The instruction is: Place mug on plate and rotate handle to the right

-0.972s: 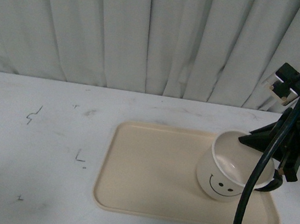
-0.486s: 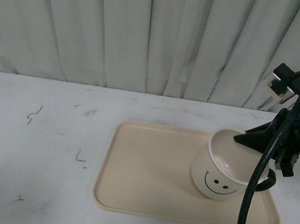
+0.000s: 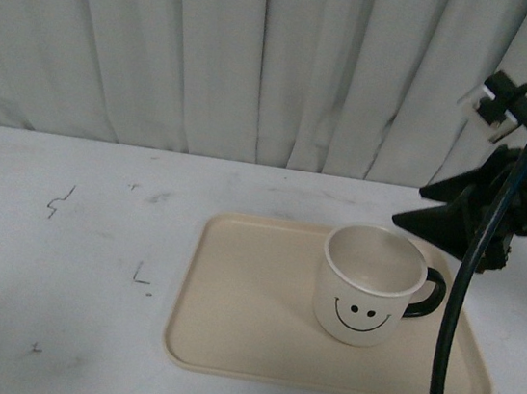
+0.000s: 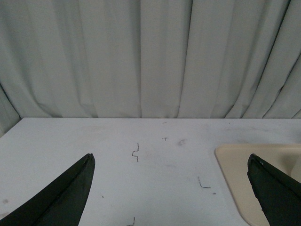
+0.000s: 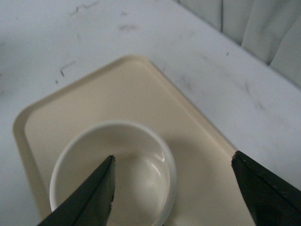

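The cream-white mug (image 3: 368, 290) stands upright on the right half of the beige plate (image 3: 250, 297), with its smiley face toward the camera. Its black handle (image 3: 428, 295) points right. My right gripper (image 3: 410, 205) is open and empty, just above and to the right of the mug, not touching it. In the right wrist view the mug (image 5: 113, 181) shows from above on the plate (image 5: 155, 103), with one of the open right gripper's (image 5: 173, 160) fingers over its opening. My left gripper (image 4: 170, 157) is open and empty over bare table, left of the plate (image 4: 256, 162).
The white table (image 3: 72, 250) has small dark pen marks (image 3: 57, 201). A grey pleated curtain (image 3: 243, 58) hangs along the back edge. The right arm's black cable (image 3: 456, 320) hangs in front of the plate's right end.
The mug was tilted in the right gripper at the plate's right end. Now it stands upright, further left, let go, handle to the right. The right gripper has risen and pulled back.
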Robot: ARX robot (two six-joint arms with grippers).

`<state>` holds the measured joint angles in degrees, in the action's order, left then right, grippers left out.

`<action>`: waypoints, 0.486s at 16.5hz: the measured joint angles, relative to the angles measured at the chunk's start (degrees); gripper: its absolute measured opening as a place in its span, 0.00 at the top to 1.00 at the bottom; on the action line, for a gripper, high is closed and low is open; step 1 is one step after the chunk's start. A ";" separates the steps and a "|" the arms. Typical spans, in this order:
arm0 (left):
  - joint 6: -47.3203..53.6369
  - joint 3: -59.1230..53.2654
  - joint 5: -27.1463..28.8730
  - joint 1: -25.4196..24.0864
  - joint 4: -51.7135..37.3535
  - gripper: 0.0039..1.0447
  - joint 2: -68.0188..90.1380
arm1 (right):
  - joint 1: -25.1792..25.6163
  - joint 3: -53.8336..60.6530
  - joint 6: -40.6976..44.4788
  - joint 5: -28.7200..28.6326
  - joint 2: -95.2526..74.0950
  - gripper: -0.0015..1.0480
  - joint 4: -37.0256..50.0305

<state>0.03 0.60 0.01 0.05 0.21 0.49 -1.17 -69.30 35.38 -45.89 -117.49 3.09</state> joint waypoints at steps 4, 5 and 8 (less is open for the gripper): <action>0.00 0.00 0.00 0.00 0.00 0.06 0.00 | -3.93 5.53 -5.18 0.85 11.34 0.07 13.64; 0.00 0.00 0.00 0.00 0.00 0.06 0.00 | -7.04 10.60 -9.31 4.70 16.66 0.07 22.58; 0.00 0.00 0.00 0.00 -0.02 0.06 0.00 | -10.45 16.68 -21.94 8.22 21.97 0.06 40.46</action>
<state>0.03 0.60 0.01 0.05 0.19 0.49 -11.62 -52.62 13.43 -37.67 -95.53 43.55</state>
